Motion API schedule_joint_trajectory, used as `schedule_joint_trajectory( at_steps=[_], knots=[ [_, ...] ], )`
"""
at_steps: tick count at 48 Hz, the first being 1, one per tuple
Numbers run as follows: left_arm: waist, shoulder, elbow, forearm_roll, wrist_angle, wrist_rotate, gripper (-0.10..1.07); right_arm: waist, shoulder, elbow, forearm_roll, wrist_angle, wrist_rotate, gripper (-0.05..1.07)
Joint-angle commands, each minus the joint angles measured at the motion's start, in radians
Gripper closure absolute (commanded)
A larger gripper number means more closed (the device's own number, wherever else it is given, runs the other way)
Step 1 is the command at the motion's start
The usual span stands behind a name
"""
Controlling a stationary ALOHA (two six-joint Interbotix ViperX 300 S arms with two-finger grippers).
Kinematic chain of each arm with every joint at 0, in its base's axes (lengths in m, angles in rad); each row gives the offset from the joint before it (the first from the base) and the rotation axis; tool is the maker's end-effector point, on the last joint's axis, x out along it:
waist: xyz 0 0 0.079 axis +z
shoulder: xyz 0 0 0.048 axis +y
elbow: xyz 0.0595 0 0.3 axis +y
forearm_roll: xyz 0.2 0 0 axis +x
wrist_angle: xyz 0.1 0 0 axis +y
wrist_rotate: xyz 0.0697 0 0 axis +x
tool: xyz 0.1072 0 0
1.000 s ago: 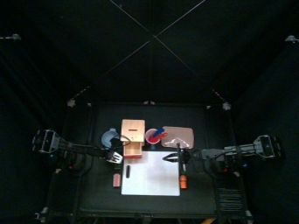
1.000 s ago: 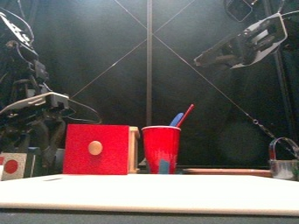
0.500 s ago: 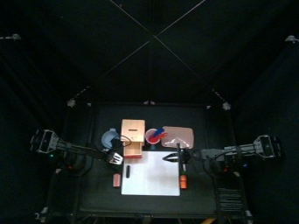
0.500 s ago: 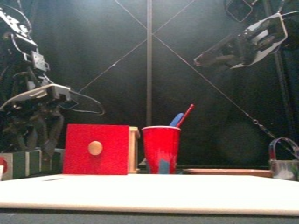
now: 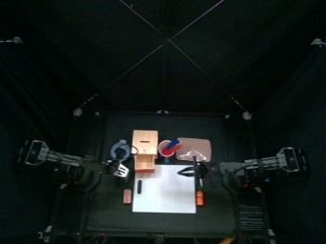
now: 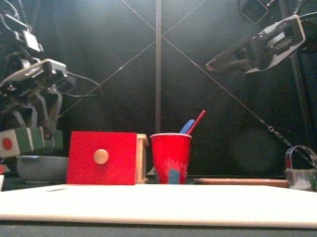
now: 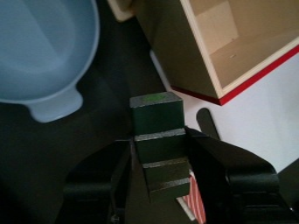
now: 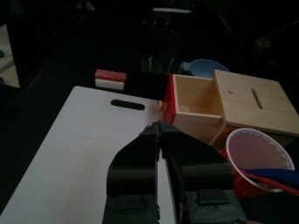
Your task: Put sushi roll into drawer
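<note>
My left gripper (image 7: 162, 156) is shut on the sushi roll (image 7: 156, 129), a dark green block gripped across its sides. The front view shows the roll's white-and-red end (image 6: 6, 141) lifted off the table at the far left, above a bowl. The drawer (image 5: 147, 154) is a tan wooden box. Its tray (image 7: 239, 39) is pulled out, and its red front with a round knob (image 6: 102, 157) faces the table's front edge. In the top view my left gripper (image 5: 120, 172) hangs just left of the drawer. My right gripper (image 8: 158, 131) is shut and holds nothing. It rests high at the right (image 5: 189, 174).
A pale blue bowl (image 7: 41, 52) sits left of the drawer. A red cup (image 6: 171, 157) holding sticks stands right of it. A white cutting board (image 5: 166, 189) lies in front. A small red-and-white piece (image 8: 107, 79) lies off the board's left edge.
My left gripper has closed on the sushi roll and lifted it off the table. The right arm has not moved.
</note>
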Motion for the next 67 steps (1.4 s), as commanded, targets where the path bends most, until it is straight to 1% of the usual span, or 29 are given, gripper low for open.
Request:
schedule_joint_trajectory(
  at_steps=[1,8,12,15,19,24,32,37,41,48,53,59,67],
  knots=[
    [0.0,-0.077,-0.017,0.025,0.055,0.006,0.25,0.0,-0.008,-0.009,0.002,-0.009,0.002,0.97],
    [0.0,-0.158,-0.021,0.112,0.097,0.04,0.25,-0.002,-0.006,-0.011,0.0,-0.009,0.0,0.97],
    [0.006,-0.169,-0.028,0.144,0.094,0.078,0.25,-0.002,-0.006,-0.012,0.0,-0.009,0.0,0.97],
    [0.009,-0.167,-0.04,0.156,0.091,0.129,0.25,-0.003,-0.006,-0.014,0.0,-0.009,0.0,0.97],
    [0.015,-0.155,-0.058,0.16,0.075,0.198,0.25,-0.003,-0.008,-0.014,0.002,-0.009,0.0,0.97],
    [0.035,-0.137,-0.084,0.161,0.032,0.275,0.25,-0.003,-0.008,-0.014,0.002,-0.009,0.0,0.97],
    [0.106,-0.101,-0.124,0.166,-0.063,0.39,0.25,-0.002,-0.008,-0.011,0.002,-0.009,0.003,0.97],
    [0.138,-0.074,-0.14,0.164,-0.115,0.486,0.25,-0.003,-0.006,-0.008,0.002,-0.009,0.005,0.97],
    [0.153,-0.052,-0.147,0.164,-0.152,0.563,0.25,-0.003,-0.008,-0.005,0.002,-0.009,0.005,0.97],
    [0.161,-0.015,-0.172,0.163,-0.215,0.696,0.25,-0.002,-0.008,-0.003,0.002,-0.009,0.005,0.97],
    [0.172,0.008,-0.192,0.161,-0.244,0.752,0.25,-0.003,-0.006,-0.002,0.002,-0.009,0.005,0.97],
    [0.183,0.048,-0.206,0.167,-0.264,0.79,0.25,-0.003,-0.006,-0.002,0.002,-0.009,0.005,0.97],
    [0.183,0.117,-0.206,0.244,-0.336,0.853,0.25,-0.003,-0.006,0.002,0.002,-0.009,0.005,0.97]
  ],
)
